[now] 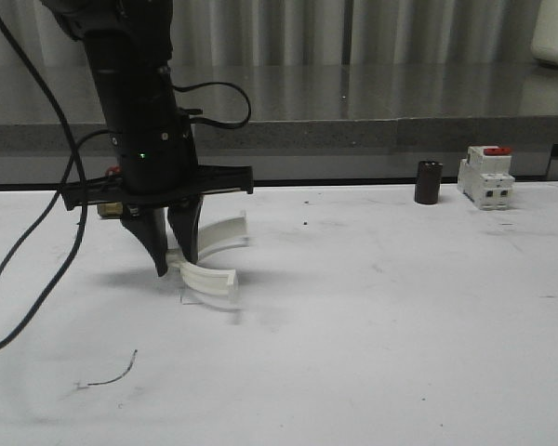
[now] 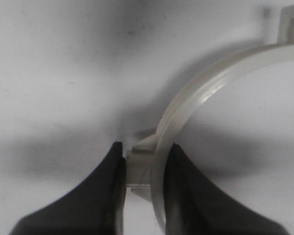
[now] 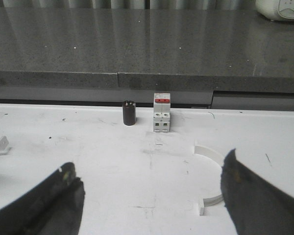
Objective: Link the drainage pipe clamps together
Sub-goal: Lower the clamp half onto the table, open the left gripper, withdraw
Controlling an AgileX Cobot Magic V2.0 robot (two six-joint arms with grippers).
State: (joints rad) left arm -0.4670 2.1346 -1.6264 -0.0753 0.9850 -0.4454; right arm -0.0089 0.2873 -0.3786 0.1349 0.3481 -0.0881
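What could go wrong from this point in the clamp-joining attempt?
1. The left gripper pinches one clamp half only at a small side tab, so the band may twist or slip out when pushed.
2. In the right wrist view, another clamp half lies flat on the table between the open fingers of the right gripper, not held; it may slide away when the halves meet.

Table (image 1: 400, 325): clamp half (image 1: 209, 277) left of centre, second clamp half (image 1: 225, 232) far to the right; cylinder (image 1: 429, 182) and breaker block (image 1: 485, 177) upper right, side by side.
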